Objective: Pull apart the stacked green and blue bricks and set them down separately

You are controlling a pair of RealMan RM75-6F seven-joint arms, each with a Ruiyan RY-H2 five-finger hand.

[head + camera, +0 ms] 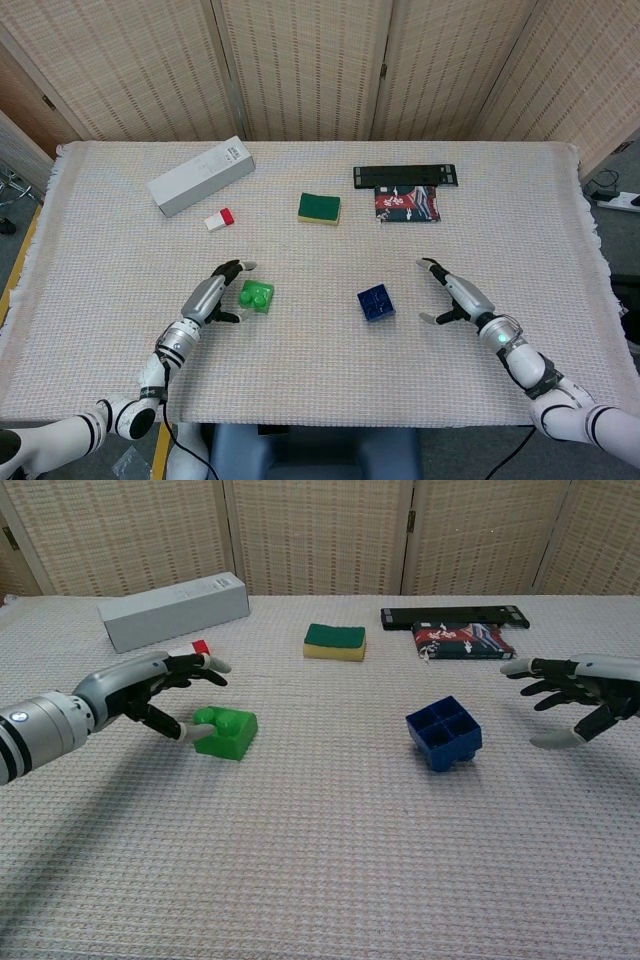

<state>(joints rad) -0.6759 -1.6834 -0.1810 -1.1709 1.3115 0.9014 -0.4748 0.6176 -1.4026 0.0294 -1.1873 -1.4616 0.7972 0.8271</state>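
Note:
The green brick lies on the tablecloth left of centre, tipped a little with its studs facing up and left. My left hand is just left of it with fingers spread; the thumb tip is at the brick's left edge, and nothing is gripped. The blue brick rests apart on the cloth right of centre, hollow underside up. My right hand hovers well to the right of it, fingers spread and holding nothing.
A white box and a small red-and-white block lie at the back left. A green sponge, a black bar and a dark packet lie at the back. Folding screens stand behind the table.

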